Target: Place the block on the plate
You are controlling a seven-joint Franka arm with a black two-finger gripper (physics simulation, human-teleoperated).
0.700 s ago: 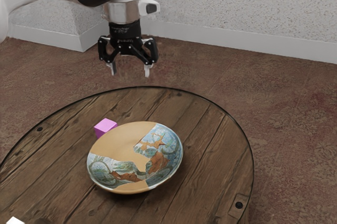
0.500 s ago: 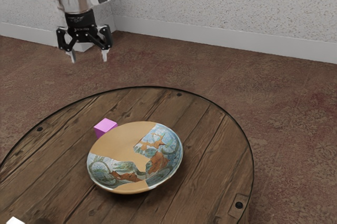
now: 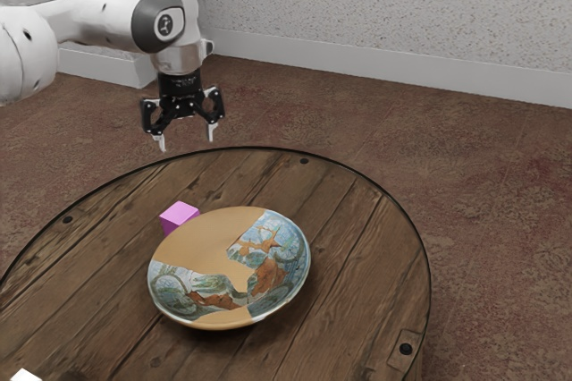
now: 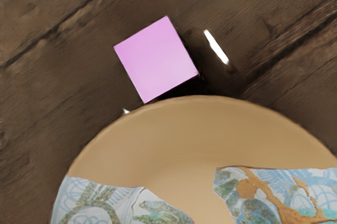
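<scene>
Swinging back toward the exterior view's right and sinking nearer the round wooden table (image 3: pixel 357 229), we are bringing our black two-finger jaws in after their reach toward the exterior view's left half a second ago. They are standing wide apart, with nothing between their pale fingertips (image 3: pixel 211 133). For the task, we are probably lining up to pick, with the placing still ahead of us: the small pink cube-shaped block (image 3: pixel 180 213) is sitting on the table, just beside the rim of the round tan plate with blue-and-green painted patches (image 3: pixel 214 236), though we cannot tell whether the two are touching. Against both earlier frames, only the white robot arm (image 3: pixel 107 11) and its jaws are showing a new position; block and plate are keeping their places. We are likely needing to turn the jaws to match the block's sides and drop straight down, as a finger on the plate's side could be catching the rim.
</scene>
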